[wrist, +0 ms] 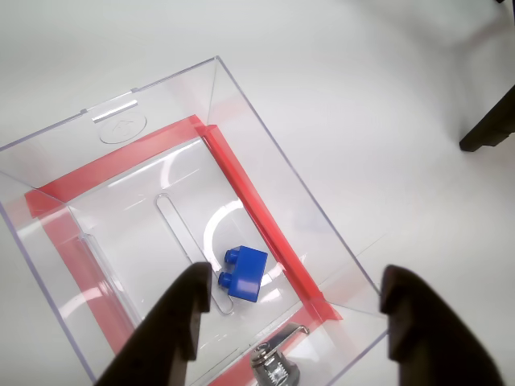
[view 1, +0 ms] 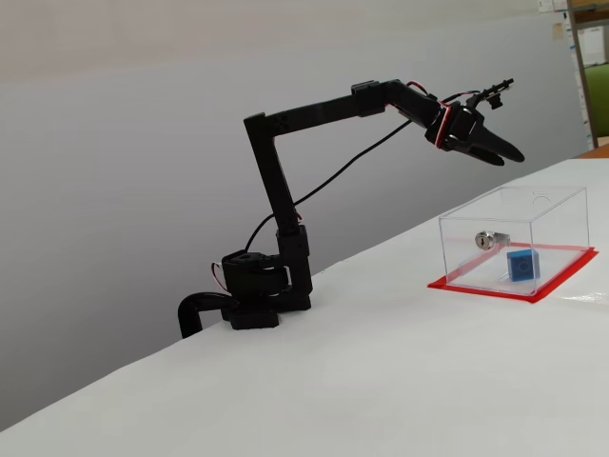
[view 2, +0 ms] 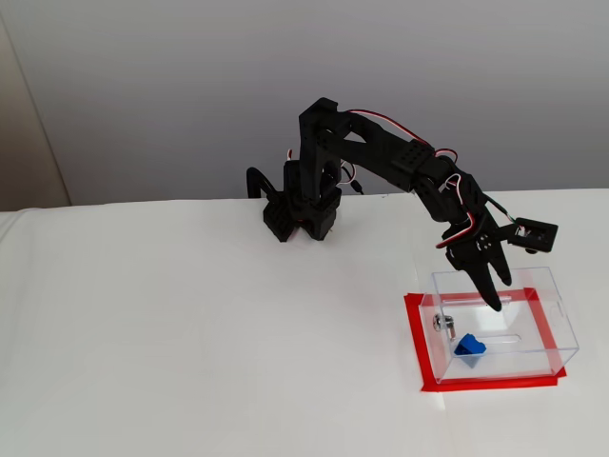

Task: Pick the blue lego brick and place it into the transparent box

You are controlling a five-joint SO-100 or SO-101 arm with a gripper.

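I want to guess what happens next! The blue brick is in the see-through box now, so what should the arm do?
Probably lift up and pull back toward its base. The blue lego brick already lies on the floor of the transparent box, and the open gripper hangs empty above it, so nothing is left to carry.

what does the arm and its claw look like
The arm is all matte black plastic, built from blocky segments on a squat black base. Thin red, white and black cables loop along its joints. The black claw has two tapered, pointed fingers, and a small black camera bracket juts out beside it.
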